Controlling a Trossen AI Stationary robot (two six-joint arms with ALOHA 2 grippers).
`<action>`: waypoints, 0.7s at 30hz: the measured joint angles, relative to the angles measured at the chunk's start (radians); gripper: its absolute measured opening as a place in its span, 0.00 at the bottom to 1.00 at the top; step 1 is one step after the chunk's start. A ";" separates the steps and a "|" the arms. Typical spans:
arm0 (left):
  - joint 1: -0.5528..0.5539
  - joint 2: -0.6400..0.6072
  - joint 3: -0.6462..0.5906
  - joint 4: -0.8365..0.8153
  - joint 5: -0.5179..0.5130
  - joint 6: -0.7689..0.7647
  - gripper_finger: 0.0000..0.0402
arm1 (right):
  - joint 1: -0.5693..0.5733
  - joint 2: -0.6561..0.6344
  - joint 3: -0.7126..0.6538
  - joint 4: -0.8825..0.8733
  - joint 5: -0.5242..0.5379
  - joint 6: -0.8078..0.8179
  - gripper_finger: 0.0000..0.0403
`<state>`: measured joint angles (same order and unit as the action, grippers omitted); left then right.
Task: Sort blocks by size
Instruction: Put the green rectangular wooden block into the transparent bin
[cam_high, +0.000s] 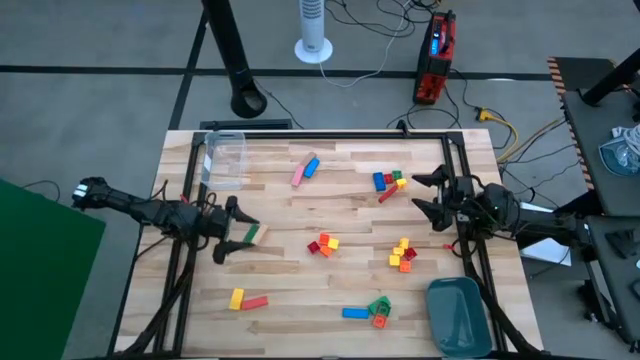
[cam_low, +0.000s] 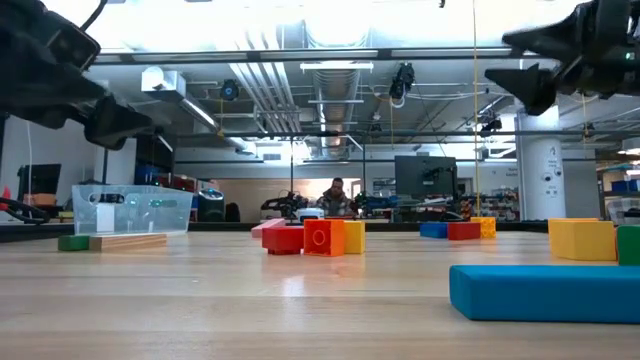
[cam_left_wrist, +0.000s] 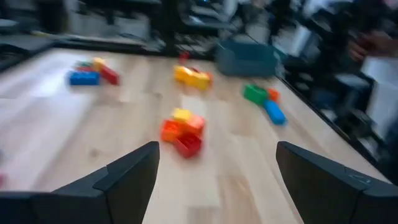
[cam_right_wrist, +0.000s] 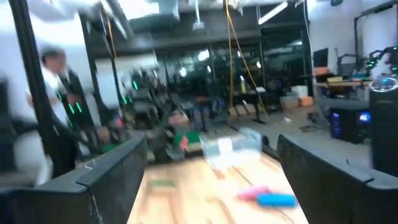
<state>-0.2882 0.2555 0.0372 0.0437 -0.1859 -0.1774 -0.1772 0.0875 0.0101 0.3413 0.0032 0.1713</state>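
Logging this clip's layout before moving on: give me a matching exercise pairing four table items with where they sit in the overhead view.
Things:
1. clear plastic box
2. grey-blue tray
3. pink bar and blue brick
4. yellow and red bricks

Places:
A. near right corner
B. near edge, left of centre
C. far left corner
D. far side, near the middle

Pairs: 1-C, 2-A, 3-D, 4-B
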 joint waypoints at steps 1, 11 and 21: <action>0.000 0.000 0.000 0.016 -0.026 -0.005 0.77 | 0.000 0.000 0.001 0.010 0.001 0.040 0.87; 0.001 0.002 0.000 0.384 -0.081 -0.260 0.77 | 0.000 0.039 0.145 0.008 0.004 0.172 0.87; 0.002 0.019 0.094 0.636 -0.119 -0.250 0.77 | 0.000 0.402 0.506 -0.006 0.023 0.170 0.87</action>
<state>-0.2863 0.2742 0.1315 0.6793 -0.3050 -0.4275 -0.1768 0.4898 0.5158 0.3358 0.0257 0.3415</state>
